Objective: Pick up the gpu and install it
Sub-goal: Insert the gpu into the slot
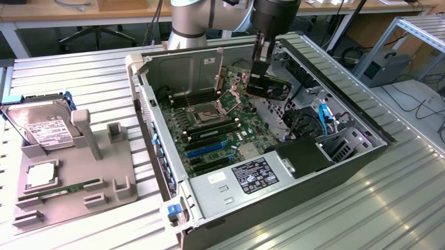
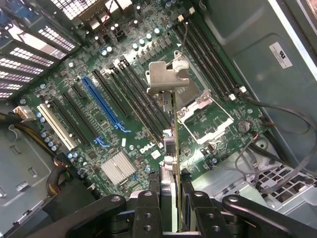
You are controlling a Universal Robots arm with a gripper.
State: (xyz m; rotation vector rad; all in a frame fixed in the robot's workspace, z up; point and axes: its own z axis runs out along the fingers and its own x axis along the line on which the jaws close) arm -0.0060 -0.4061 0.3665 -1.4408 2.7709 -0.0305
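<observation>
**Above the motherboard (image 1: 208, 130), gpu (image 1: 272, 88) not yet seated**

Inside the open computer case (image 1: 306, 198), the pincer (image 2: 171, 193) grips the gpu on edge, jaws partway closed around it, clear of the board. Pickup looks done; seating in a slot remains.

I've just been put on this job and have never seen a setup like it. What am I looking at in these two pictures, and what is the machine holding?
The machine is a single robot arm with a two-fingered tool at its end. One picture comes from a camera off the arm, looking down on a metal table where an open computer case lies on its side. The other comes from a camera on the wrist, looking past the tool at the motherboard. The tool is shut on the gpu, held on edge above the motherboard and not yet in a slot. At the exterior view's left, a grey holder carries a hard drive, a processor chip and a memory stick.
</observation>
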